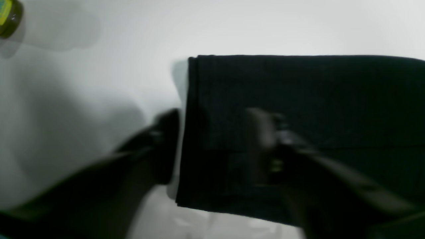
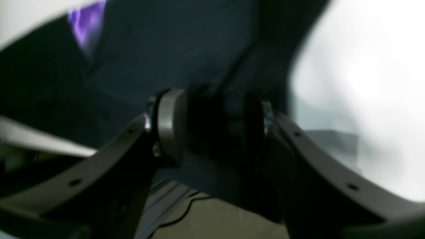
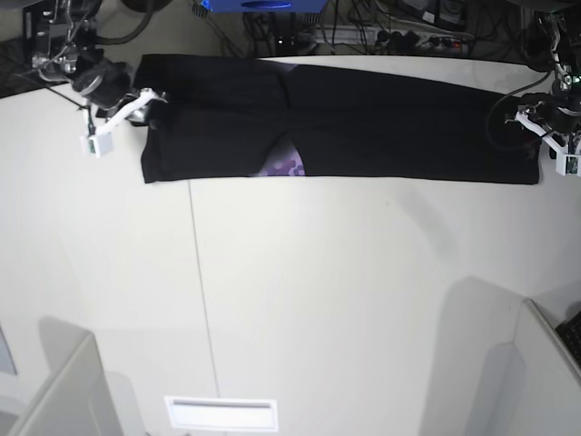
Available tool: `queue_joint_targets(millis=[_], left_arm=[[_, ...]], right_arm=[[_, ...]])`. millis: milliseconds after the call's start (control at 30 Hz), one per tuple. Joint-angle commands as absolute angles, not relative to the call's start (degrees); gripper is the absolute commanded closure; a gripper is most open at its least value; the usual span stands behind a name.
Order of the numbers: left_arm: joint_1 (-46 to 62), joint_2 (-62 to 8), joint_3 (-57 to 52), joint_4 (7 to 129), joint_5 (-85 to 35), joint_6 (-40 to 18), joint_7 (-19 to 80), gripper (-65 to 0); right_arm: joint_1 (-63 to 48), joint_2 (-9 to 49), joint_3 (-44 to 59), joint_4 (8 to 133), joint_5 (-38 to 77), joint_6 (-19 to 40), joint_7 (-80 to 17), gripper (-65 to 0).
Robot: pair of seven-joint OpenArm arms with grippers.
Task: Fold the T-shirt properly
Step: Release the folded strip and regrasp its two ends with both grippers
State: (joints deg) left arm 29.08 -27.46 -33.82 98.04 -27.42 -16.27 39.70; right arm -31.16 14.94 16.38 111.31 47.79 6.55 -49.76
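Standing parted with fingers astride the cloth's end edge, left gripper (image 1: 212,146) gripping nothing, right gripper (image 2: 212,126) likewise parted over dark cloth at the opposite end, T-shirt (image 3: 363,127) lying folded into 1 long black band along the far edge of the white table (image 3: 318,300).

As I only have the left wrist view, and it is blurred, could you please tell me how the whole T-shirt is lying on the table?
Observer: The T-shirt lies as one long black band across the far side of the table.
Operator: Thank you. Is any print showing?
Observer: Yes, a purple patch peeks out at the band's near edge, about midway.
Operator: And where is the right gripper?
Observer: The right gripper is at the end your view misses, jaws apart; it is gripping nothing.
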Motion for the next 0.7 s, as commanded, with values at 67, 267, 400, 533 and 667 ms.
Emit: queue_joint_targets(millis=[67,267,400,533,667], left_arm=[[29.2,-28.4,-34.6,100.6,-28.0,-16.0,38.5,-45.7],[28.6,-24.6,-34.6,106.4,-28.0,-16.0,38.5,-37.5],[26.5,-21.4,-34.6,106.3,-27.6,-16.0,38.5,0.0],[26.2,-20.4,-35.6,106.3,-27.6,-16.0,38.5,0.0],[26.2,-20.1,-36.0,103.3,-27.6,-16.0,38.5,0.0]], right_arm=[[-31.2,15.7,17.6,113.7,48.7,6.9,-49.4,-27.0],[-30.1,15.6,16.6,115.3,48.7,7.1,-49.4,-11.4],[-29.4,15.5,12.4,115.1,48.8,9.1,-49.1,0.0],[-28.6,15.5,8.4,114.5,48.6,12.1,-49.1,0.0],[-27.4,15.5,5.7,112.7,48.3,12.2,-49.1,0.0]])
